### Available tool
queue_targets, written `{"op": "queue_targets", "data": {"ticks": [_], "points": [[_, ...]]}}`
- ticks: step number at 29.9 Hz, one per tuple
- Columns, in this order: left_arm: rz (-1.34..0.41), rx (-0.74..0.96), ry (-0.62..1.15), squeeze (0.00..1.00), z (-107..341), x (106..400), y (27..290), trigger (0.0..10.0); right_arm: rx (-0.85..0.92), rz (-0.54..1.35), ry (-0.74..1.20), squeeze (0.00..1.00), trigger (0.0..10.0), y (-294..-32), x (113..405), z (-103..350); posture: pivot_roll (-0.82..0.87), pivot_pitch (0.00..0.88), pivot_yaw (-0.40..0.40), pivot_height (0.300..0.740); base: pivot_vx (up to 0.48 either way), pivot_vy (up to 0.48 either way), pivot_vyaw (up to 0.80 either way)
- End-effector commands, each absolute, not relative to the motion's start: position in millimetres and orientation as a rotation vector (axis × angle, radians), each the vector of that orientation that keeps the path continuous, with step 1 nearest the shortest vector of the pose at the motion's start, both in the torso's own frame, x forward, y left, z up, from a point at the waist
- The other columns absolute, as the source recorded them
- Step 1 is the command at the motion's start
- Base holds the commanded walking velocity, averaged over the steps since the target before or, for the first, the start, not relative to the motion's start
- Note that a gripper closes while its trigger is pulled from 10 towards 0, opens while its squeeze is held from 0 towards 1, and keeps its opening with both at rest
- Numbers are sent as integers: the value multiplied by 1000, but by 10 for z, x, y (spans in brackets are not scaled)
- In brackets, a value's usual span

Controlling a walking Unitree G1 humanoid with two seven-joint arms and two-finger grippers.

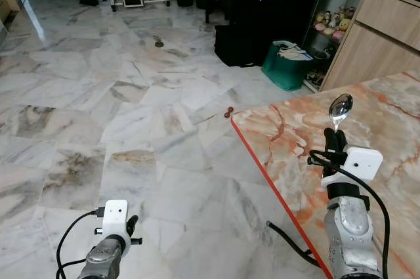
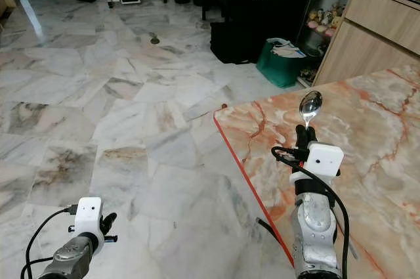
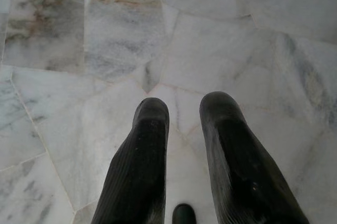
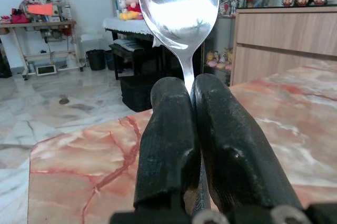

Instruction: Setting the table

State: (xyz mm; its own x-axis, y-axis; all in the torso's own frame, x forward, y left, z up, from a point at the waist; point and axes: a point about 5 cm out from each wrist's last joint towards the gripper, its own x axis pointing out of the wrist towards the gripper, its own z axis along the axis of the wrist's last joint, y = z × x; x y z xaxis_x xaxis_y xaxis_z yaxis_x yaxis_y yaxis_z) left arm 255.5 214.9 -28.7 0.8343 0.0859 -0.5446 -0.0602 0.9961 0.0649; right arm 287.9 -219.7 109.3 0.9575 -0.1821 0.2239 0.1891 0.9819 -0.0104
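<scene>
An orange-veined marble table point(image 1: 387, 121) (red-edged) stands on the pale marble floor point(image 1: 131, 95).

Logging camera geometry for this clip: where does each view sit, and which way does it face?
Left eye, on the head: faces forward and down at marble floor and table; both arms show.
Right eye: the same scene.
Left wrist: looks down along the left gripper, open, at floor.
Right wrist: looks along the right gripper, shut on the spoon, over the table.
Shared: spoon and table, eyes and right wrist.
</scene>
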Motion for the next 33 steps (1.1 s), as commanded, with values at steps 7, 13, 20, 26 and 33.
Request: {"op": "queue_targets", "data": {"ticks": [7, 13, 20, 26, 33], "points": [[83, 46, 586, 0, -298, 2546, 2141, 10000, -32, -196, -210, 0, 10000, -2204, 2881, 1059, 61, 0, -7, 727, -256, 0, 0], [79, 43, 578, 0, -288, 2563, 2117, 10000, -30, -190, -210, 0, 10000, -2193, 2885, 1059, 56, 0, -7, 727, -257, 0, 0], [82, 43, 569, 0, -278, 2573, 2106, 10000, -30, -183, -205, 0, 10000, -2172, 2898, 1045, 67, 0, -20, 727, -260, 0, 0], [81, 40, 562, 0, -275, 2581, 2078, 10000, -27, -175, -203, 0, 10000, -2156, 2907, 1044, 72, 0, -26, 727, -261, 0, 0], [81, 37, 554, 0, -265, 2593, 2063, 10000, -29, -175, -201, 0, 10000, -2170, 2913, 1041, 73, 0, -32, 727, -261, 0, 0]]}}
